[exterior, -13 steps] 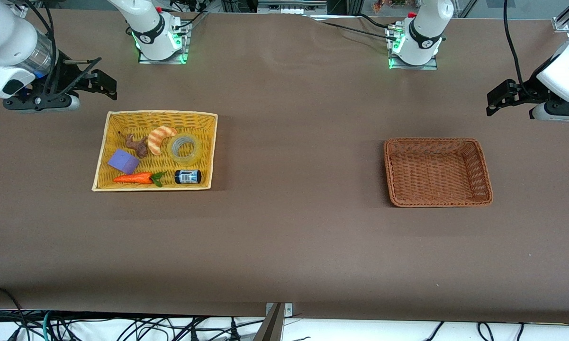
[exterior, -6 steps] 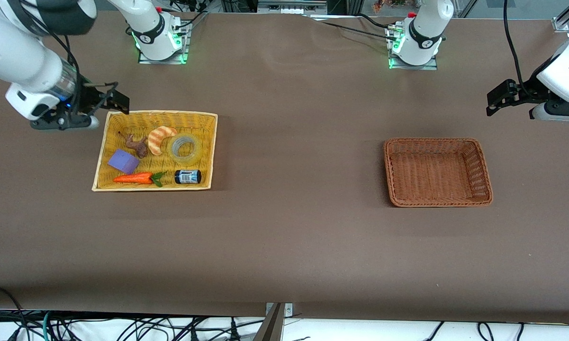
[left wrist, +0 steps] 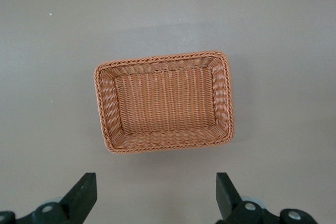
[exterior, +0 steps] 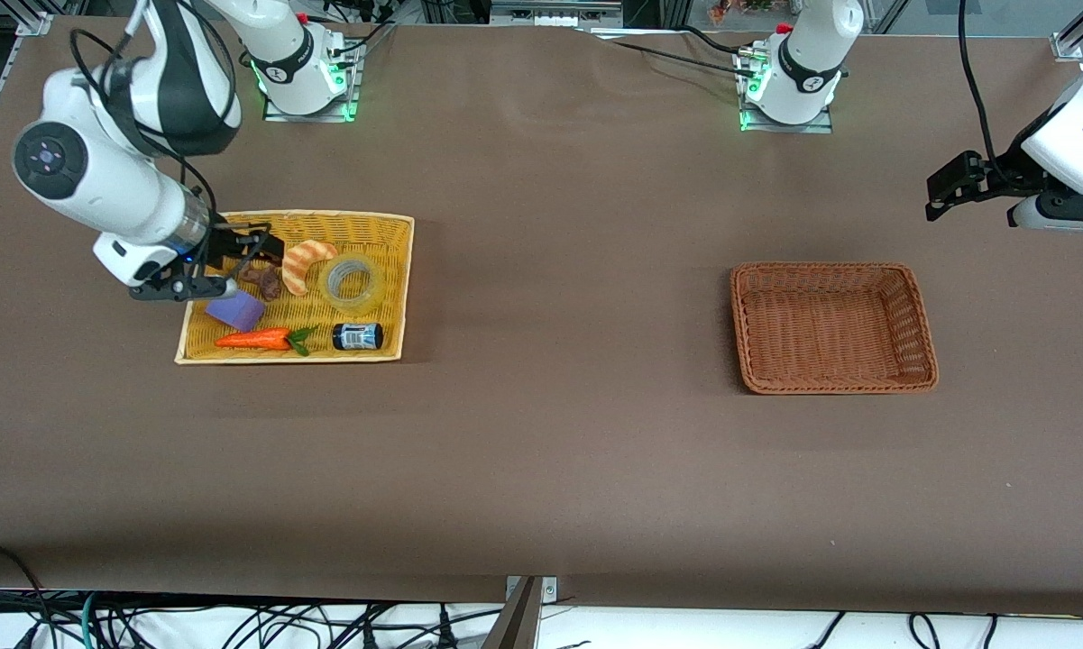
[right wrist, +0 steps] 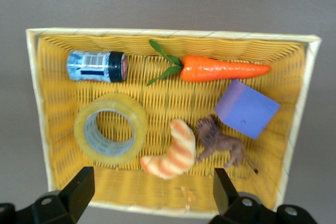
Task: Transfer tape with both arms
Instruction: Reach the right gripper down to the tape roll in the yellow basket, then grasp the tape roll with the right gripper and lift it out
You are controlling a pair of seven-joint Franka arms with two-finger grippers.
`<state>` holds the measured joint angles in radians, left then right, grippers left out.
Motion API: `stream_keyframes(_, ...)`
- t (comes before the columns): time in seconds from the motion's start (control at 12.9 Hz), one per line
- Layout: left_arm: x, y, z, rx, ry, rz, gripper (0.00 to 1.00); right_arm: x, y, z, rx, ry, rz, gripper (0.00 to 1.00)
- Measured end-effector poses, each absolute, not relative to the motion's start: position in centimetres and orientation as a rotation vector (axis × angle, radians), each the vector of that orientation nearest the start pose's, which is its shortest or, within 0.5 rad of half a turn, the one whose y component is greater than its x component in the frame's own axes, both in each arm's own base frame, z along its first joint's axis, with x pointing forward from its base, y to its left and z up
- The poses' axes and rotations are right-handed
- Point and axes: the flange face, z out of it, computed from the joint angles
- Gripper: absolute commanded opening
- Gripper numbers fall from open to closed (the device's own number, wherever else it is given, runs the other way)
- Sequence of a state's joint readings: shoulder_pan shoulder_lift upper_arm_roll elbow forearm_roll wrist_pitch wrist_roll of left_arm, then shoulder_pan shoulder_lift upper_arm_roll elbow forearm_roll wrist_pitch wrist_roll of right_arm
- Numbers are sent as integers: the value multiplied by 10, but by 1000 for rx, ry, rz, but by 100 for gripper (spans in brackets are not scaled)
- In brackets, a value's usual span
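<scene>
The tape (exterior: 353,283), a translucent yellowish ring with a grey core, lies flat in the yellow basket (exterior: 298,216) at the right arm's end of the table. It also shows in the right wrist view (right wrist: 111,135). My right gripper (exterior: 257,245) is open and empty in the air over the basket's edge nearest the robots' bases. In its wrist view (right wrist: 153,179) the tape lies off to one side of the jaws. My left gripper (exterior: 940,191) is open and empty, up in the air at the left arm's end, and waits (left wrist: 156,182).
In the yellow basket (right wrist: 168,32) also lie a striped croissant (exterior: 305,263), a brown animal figure (exterior: 261,278), a purple block (exterior: 234,309), a carrot (exterior: 257,340) and a small dark jar (exterior: 357,336). An empty brown basket (exterior: 744,333) stands toward the left arm's end (left wrist: 163,59).
My right arm has swung in from outside the yellow basket to over its edge, jaws still open. The left arm has not moved.
</scene>
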<state>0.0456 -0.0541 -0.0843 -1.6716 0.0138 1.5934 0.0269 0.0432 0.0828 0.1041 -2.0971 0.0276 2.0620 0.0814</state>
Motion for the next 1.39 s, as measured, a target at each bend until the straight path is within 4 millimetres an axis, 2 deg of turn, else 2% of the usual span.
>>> stream_keyframes(0.31,538,-21,608,-3121,103,37,100,541,83,310,-3109,-80,156,100)
stream_keyframes(0.54,538,-21,608,-3121,103,37,100,544,87,281,-3102,-86,163,100)
stream_keyframes(0.85,538,-21,608,-3121,103,37,100,542,91,256,-3097,-96,195,100)
stream_keyframes(1.08,538,-21,608,-3121,103,37,100,527,102,231,-3090,-125,206,100)
stream_keyframes(1.32,538,-21,608,-3121,103,37,100,514,109,219,-3087,-146,226,99)
stream_keyframes(1.39,538,-21,608,-3121,103,37,100,511,109,217,-3088,-146,237,95)
